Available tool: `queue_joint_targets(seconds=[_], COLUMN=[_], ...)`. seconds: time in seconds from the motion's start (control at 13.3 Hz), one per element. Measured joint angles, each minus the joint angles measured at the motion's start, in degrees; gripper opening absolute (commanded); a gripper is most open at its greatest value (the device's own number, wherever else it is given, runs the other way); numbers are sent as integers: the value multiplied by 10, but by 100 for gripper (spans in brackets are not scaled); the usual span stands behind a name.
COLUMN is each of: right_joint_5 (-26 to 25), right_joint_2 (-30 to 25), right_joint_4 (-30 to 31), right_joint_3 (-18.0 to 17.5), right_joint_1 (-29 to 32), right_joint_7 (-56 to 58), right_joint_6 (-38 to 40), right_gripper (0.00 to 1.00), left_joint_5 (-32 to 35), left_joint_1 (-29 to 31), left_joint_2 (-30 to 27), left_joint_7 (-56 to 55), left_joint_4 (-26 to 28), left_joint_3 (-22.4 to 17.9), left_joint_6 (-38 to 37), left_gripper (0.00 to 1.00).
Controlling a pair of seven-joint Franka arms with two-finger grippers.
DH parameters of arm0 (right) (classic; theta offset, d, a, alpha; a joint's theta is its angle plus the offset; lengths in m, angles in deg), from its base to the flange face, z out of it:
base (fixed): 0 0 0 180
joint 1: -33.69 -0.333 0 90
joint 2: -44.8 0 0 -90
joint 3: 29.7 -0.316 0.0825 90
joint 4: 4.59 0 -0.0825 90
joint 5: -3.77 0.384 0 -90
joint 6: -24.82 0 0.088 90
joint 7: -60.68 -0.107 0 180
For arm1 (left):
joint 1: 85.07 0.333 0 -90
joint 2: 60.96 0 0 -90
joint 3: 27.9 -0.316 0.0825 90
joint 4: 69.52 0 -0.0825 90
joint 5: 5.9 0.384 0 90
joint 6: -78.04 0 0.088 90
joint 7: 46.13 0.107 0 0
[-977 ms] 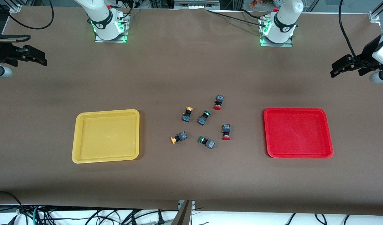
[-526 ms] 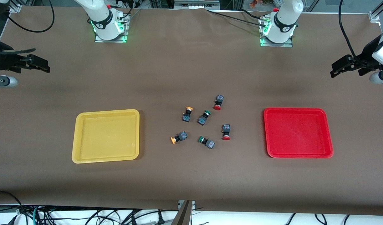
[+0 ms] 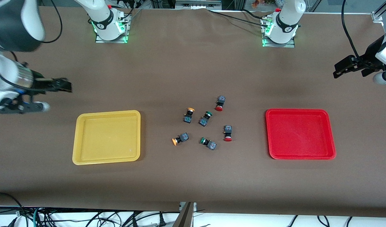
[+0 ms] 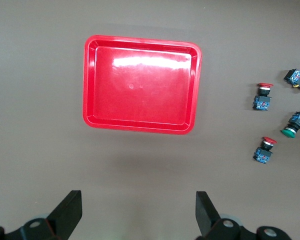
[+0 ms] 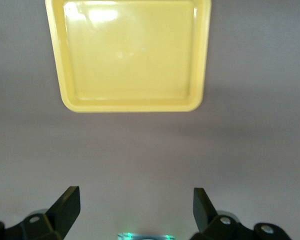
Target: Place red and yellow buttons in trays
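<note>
Several buttons lie loose mid-table between the trays. Two red buttons lie toward the red tray, two yellow buttons toward the yellow tray. My right gripper hangs open and empty over bare table beside the yellow tray; its wrist view shows wide jaws. My left gripper is open and empty over the table's left arm end, looking down at the red tray and red buttons, jaws wide.
Two green-capped buttons lie mixed among the red and yellow ones. Both trays hold nothing. Brown table cover spreads around them, and the arm bases stand along the edge farthest from the front camera.
My right arm has swung in from the table's end toward the yellow tray, its gripper still open. The left gripper has barely moved. The buttons lie as before.
</note>
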Motion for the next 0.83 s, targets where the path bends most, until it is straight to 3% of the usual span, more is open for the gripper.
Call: queue_joint_targets(seconds=[0.15, 0.53, 0.83], right_joint_5=[4, 71, 75], right_joint_2=[34, 108, 181], right_joint_4=[1, 1, 2], right_joint_3=[-2, -4, -6], right_joint_1=[-46, -134, -219], right_joint_7=[-62, -248, -421], right_joint_6=[-34, -156, -288], right_gripper=[100, 100, 100], left_joint_5=[0, 0, 0], left_joint_1=[0, 0, -3], left_joint_2=[0, 2, 16], left_joint_7=[0, 0, 0], left_joint_4=[0, -1, -1], left_joint_3=[0, 0, 1], left_joint_6=[0, 0, 0], left_gripper=[100, 100, 100])
